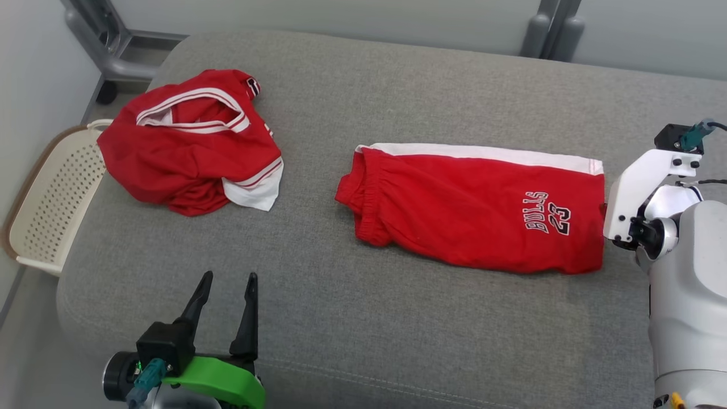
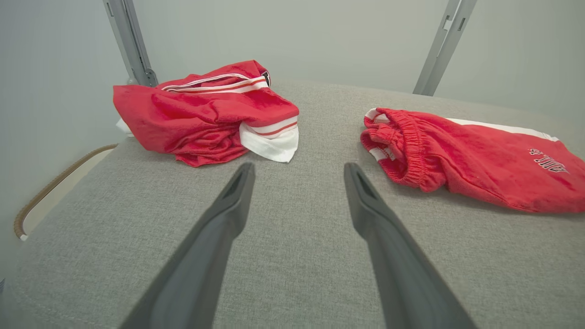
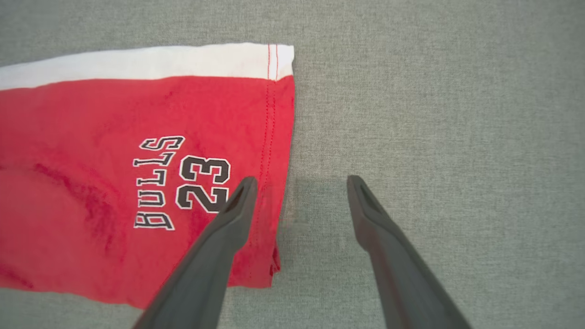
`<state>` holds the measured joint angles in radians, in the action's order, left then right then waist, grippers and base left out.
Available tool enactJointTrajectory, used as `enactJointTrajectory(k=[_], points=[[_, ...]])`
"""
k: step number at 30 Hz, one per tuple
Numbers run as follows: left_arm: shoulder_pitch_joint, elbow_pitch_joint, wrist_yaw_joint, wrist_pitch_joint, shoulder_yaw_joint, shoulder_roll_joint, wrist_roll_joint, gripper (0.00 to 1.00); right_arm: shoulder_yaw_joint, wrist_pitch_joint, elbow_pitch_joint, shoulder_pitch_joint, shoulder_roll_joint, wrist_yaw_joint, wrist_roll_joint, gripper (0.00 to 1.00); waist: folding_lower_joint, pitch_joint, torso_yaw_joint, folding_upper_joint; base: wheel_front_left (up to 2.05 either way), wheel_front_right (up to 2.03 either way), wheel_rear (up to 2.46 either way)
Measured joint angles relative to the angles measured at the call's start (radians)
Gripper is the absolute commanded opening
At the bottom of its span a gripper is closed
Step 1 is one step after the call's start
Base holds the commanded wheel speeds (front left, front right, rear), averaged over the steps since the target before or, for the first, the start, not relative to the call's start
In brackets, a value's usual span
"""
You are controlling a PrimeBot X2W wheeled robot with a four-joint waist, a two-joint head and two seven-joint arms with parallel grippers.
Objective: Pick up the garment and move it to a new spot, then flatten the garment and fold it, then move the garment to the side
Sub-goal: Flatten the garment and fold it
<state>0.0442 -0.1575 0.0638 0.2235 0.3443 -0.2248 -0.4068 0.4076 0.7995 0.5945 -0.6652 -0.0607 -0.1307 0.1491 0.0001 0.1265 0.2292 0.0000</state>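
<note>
Red shorts [image 1: 477, 210] with a white side stripe and "BULLS 23" print lie folded flat at the centre right of the grey cushion [image 1: 363, 341]. A crumpled red jersey [image 1: 193, 142] with white trim sits at the back left. My right gripper [image 3: 299, 183] is open above the hem end of the shorts [image 3: 137, 173], one finger over the fabric, the other over bare cushion. In the head view its white wrist [image 1: 642, 199] stands at the shorts' right end. My left gripper [image 1: 229, 278] is open and empty near the front left, pointing between the jersey [image 2: 205, 114] and the shorts [image 2: 457, 160].
A cream perforated basket [image 1: 51, 210] stands on the floor off the cushion's left edge. Grey metal frame posts [image 1: 113, 51] rise behind the cushion at the left, and further posts [image 1: 551, 34] at the right. Bare cushion stretches along the front and to the right of the shorts.
</note>
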Motion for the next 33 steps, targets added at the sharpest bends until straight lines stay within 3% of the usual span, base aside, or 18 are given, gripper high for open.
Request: enactJointTrajectory(k=[17, 26, 27, 28, 30, 31, 33], points=[[0.032, -0.031, -0.016, 0.007, 0.022, 0.011, -0.005, 1.00, 0.128, -0.046, 0.120, -0.056, -0.007, 0.000, 0.095, 1.00, 0.0000, 0.082, 0.082, 0.0000, 0.00, 0.00, 0.00], [0.041, -0.040, -0.016, 0.008, 0.032, 0.017, -0.006, 1.00, 0.110, -0.057, 0.194, -0.105, -0.006, 0.001, 0.055, 1.00, 0.0000, 0.096, 0.097, 0.0000, 0.00, 0.00, 0.00], [0.042, -0.042, -0.016, 0.008, 0.033, 0.018, -0.007, 1.00, 0.103, -0.056, 0.204, -0.109, -0.007, 0.001, 0.048, 0.93, 0.0000, 0.096, 0.098, 0.0000, 0.00, 0.00, 0.00], [0.043, -0.044, -0.016, 0.008, 0.033, 0.019, -0.008, 1.00, 0.095, -0.053, 0.211, -0.112, -0.007, 0.002, 0.046, 0.56, 0.0000, 0.095, 0.099, 0.0000, 0.00, 0.00, 0.00], [0.044, -0.046, -0.016, 0.011, 0.034, 0.020, -0.009, 1.00, 0.086, -0.053, 0.220, -0.115, -0.005, 0.002, 0.042, 0.15, 0.0000, 0.092, 0.100, 0.0000, 0.00, 0.00, 0.00], [0.044, -0.047, -0.015, 0.011, 0.034, 0.021, -0.012, 1.00, 0.082, -0.053, 0.224, -0.115, -0.005, 0.002, 0.040, 0.00, 0.0000, 0.090, 0.101, 0.0000, 0.00, 0.00, 0.00], [0.044, -0.049, -0.015, 0.012, 0.035, 0.021, -0.015, 1.00, 0.076, -0.055, 0.229, -0.116, 0.000, 0.002, 0.038, 0.00, 0.0000, 0.086, 0.102, 0.0000, 0.00, 0.00, 0.00]])
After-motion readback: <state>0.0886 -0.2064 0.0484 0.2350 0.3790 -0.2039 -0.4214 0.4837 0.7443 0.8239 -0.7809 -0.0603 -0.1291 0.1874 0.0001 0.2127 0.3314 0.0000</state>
